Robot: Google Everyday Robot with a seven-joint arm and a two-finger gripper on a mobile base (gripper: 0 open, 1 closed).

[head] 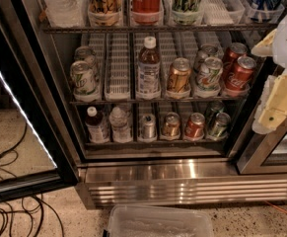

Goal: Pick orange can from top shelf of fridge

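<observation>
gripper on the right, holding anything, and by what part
Nothing visible in it: the white and cream gripper is at the right edge, apart from the shiny golden-orange can standing on the top wire shelf.

the tool sits at the right edge of the frame, around mid-height, white housing above, pale yellow parts below, angled down-left and partly cut off.

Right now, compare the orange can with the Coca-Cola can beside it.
The orange can is golden with dark scribbles; the Coca-Cola can is red with white lettering. The orange can stands left of the Coca-Cola can. Both stand upright on the top shelf; the tool hangs at the right edge, touching neither.
</observation>
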